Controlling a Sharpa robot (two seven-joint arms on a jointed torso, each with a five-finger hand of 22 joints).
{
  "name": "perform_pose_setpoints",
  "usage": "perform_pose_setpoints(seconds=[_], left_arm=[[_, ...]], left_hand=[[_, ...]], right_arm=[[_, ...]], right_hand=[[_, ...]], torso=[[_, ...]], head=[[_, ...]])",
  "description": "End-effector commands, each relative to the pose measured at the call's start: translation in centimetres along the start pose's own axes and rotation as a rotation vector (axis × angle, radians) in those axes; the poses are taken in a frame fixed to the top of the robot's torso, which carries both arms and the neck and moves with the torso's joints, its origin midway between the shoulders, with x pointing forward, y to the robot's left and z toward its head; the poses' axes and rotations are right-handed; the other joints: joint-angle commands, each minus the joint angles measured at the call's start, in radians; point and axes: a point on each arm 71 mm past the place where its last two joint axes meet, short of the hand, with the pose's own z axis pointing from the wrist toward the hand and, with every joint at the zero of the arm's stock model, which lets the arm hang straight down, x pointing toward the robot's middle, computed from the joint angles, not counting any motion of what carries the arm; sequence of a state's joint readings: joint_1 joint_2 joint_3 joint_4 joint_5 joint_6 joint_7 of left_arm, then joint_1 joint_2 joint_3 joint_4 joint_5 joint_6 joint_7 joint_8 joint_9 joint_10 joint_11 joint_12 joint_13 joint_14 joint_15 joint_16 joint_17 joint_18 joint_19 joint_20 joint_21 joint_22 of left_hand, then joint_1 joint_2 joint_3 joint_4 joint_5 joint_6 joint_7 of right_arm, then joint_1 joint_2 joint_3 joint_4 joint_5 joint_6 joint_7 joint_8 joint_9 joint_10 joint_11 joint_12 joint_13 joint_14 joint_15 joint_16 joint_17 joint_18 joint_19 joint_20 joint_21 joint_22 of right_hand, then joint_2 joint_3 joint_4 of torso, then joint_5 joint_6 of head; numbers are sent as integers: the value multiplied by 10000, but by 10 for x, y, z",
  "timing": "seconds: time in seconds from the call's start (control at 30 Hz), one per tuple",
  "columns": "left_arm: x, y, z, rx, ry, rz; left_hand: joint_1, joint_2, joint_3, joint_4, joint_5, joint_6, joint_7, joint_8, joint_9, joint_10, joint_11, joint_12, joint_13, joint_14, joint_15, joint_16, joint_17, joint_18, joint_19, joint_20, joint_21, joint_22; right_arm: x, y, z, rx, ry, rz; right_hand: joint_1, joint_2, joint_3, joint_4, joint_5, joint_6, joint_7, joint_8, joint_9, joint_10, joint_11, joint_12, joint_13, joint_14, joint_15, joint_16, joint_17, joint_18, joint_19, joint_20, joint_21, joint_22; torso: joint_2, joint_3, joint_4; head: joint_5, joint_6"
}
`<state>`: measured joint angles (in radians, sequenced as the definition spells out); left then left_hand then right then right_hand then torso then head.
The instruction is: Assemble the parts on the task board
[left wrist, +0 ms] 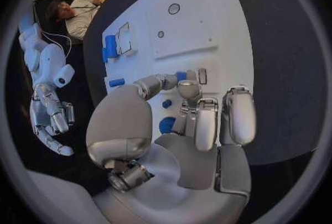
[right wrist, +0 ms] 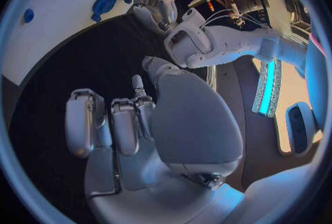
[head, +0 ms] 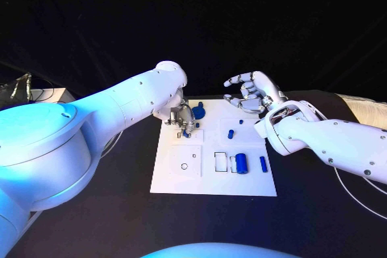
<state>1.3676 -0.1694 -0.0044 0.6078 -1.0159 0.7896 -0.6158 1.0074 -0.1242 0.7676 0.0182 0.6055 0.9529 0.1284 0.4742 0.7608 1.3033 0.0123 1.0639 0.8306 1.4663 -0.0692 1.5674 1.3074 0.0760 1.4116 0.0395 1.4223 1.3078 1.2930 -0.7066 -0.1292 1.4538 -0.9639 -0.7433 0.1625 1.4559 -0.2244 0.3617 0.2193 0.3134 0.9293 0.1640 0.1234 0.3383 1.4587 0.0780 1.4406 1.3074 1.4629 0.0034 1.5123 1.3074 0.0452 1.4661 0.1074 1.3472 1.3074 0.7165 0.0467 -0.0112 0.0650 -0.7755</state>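
Note:
The white task board (head: 211, 177) lies mid-table. My left hand (head: 184, 119) hangs over its far left part, fingers pointing down, and pinches a small blue part (head: 187, 134) between thumb and fingertip just above the board. The left wrist view shows that part (left wrist: 181, 76) at the tips of my left hand (left wrist: 187, 124). A round blue part (head: 199, 109) lies right beside the hand. My right hand (head: 251, 93) is raised over the board's far right corner, fingers apart and holding nothing. In the right wrist view my right hand (right wrist: 152, 124) is likewise bare.
A blue cylinder (head: 241, 162) and a thin blue bar (head: 263, 164) lie at the board's near right, and a short blue peg (head: 231, 134) near its middle. A raised square with a small hole (head: 184, 166) sits at the near left. Black table surrounds the board.

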Motion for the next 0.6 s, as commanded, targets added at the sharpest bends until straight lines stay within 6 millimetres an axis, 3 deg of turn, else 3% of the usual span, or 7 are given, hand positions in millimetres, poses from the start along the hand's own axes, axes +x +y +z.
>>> perform_pose_setpoints(seconds=[0.03, 0.6], left_arm=[[4, -3, 4, 150, -50, -13], [3, -5, 4, 251, -359, -104]], left_hand=[[10, 77, 1011, -918, 29, 831, -783, 40, 15, 438, -369, 33, 9, 1045, -42, 34, 2634, -149, 79, -7, 52, 73], [-3, 82, 1015, -929, 35, 836, -788, 53, 23, 441, -374, 25, -10, 1045, -45, 34, 2634, -149, 79, -9, 52, 72]], right_arm=[[0, 1, 0, -167, -9, -71], [-1, 0, 0, -124, 11, -76]], right_hand=[[19, -104, 65, -1, 45, -3, 25, -58, -11, -79, 1, -69, 1357, 732, -30, -30, 1299, 78, 79, -58, -40, 1124], [1, -113, 71, -1, 43, -4, 26, -63, -11, -71, 2, -62, 1364, 731, -30, -34, 1293, 81, 76, -58, -52, 1116]], torso=[[5, -1, -13], [-2, 1, -1]], head=[[0, 11], [3, -10]])
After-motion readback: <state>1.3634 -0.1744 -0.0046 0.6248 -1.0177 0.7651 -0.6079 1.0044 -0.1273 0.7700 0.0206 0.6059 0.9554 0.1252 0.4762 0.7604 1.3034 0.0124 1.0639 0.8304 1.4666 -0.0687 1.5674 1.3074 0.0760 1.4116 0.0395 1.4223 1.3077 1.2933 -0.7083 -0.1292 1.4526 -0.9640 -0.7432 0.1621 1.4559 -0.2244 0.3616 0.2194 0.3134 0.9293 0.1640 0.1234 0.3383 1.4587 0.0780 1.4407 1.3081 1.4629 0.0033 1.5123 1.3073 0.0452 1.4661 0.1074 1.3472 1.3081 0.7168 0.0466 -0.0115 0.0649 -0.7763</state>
